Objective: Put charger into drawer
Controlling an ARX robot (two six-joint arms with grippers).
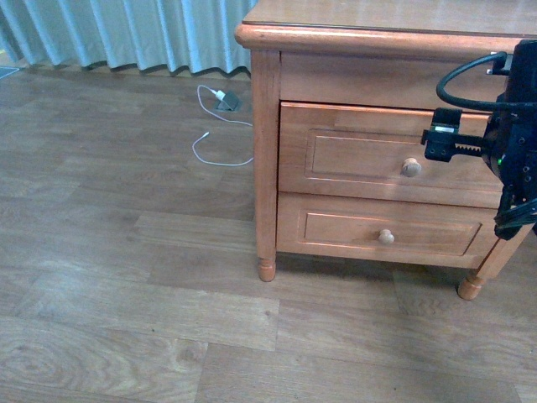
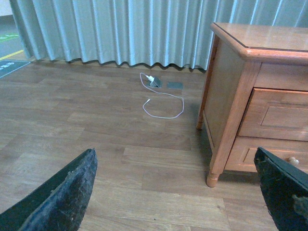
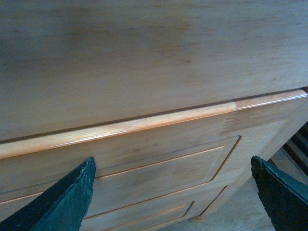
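Note:
The drawer (image 1: 361, 155) is the upper one of the honey-coloured nightstand (image 1: 394, 34); it is shut, with its round pale knob (image 1: 410, 167) showing. My right gripper (image 1: 449, 144) hovers close in front of it, just right of the knob and apart from it. In the right wrist view the drawer's recessed front (image 3: 159, 166) fills the space between the wide-open fingers (image 3: 62, 202) of the right gripper (image 3: 173, 192). My left gripper (image 2: 178, 192) is open over bare floor with nothing in it. The charger is on the floor by the curtain.
The shallower lower drawer (image 1: 386, 228) is shut too. The charger's white plug with a thin white cable (image 1: 220, 99) lies on the wooden floor by the pale curtain (image 1: 126, 34), also seen from the left wrist (image 2: 153, 80). A black cable (image 1: 457, 75) loops off the right arm.

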